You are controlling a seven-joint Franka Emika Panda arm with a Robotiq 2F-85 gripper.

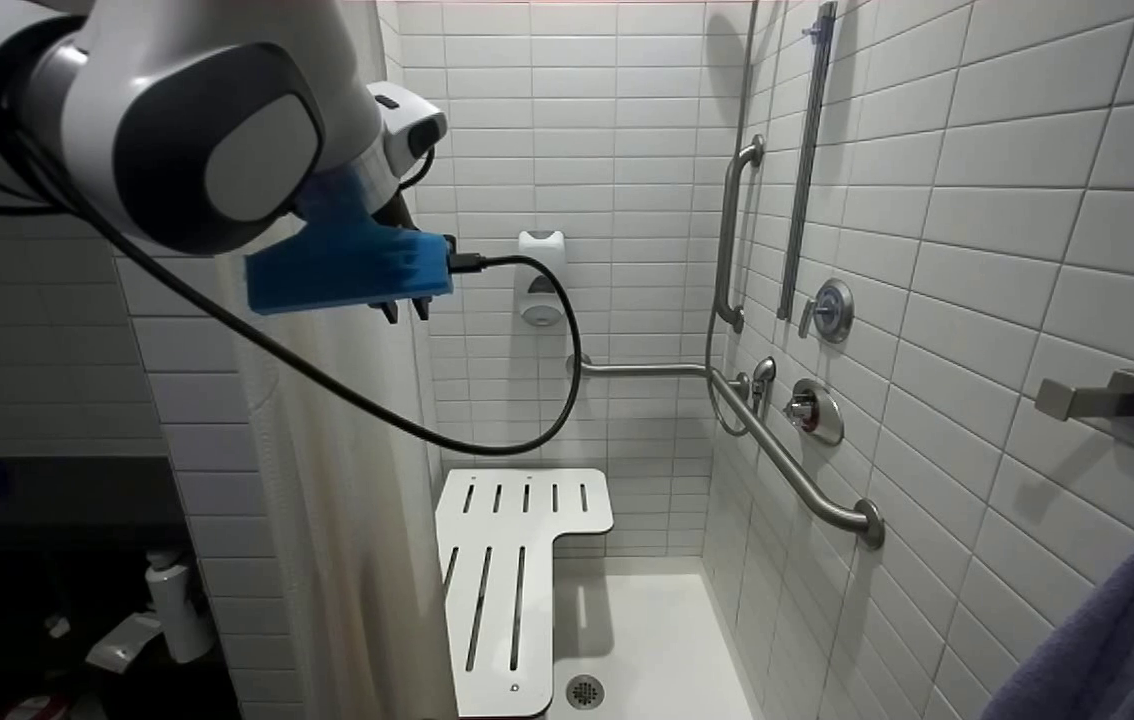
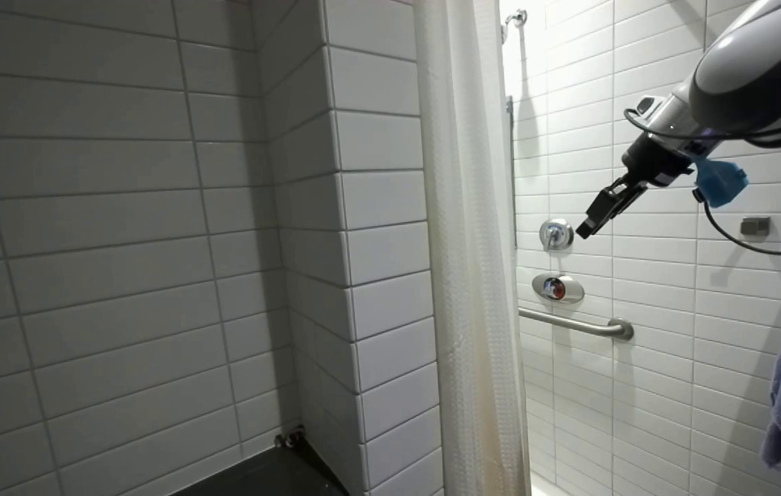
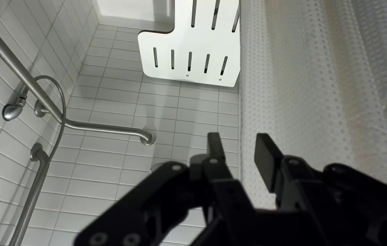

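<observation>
Gripper (image 3: 238,147): jaws parted, moderate gap; free edge of the curtain (image 3: 292,85) shows through it in wrist view. Touching it or short of it: cannot tell. Aims down and toward the curtain in an exterior view.
Blue casing (image 1: 347,265): on the arm (image 1: 227,150), black cable (image 1: 504,450) looping out of it; overlaps the curtain in an exterior view.
Towel (image 1: 1117,640): purple-grey, foreground, across from the curtain.
Curtain hang: off-white, dimpled, tan-tinged in places; long loose folds, alongside the tiled pillar (image 2: 390,248).
Bench (image 1: 517,530): white, slotted, on the curtain's shower side, partly hidden by it.
Drain (image 1: 585,692): shows beside the bench, on the side away from the curtain.
Upper valve (image 1: 832,310): metal, on the side wall (image 1: 927,420) facing the curtain, lower valve (image 1: 815,411) beneath it.
Grab bar (image 1: 795,475): steel-coloured, same wall, bends onto the back wall (image 1: 647,200) toward the curtain.
Dispenser (image 1: 535,290): white, on that back wall, shower side of the curtain, above the bar's far end.
</observation>
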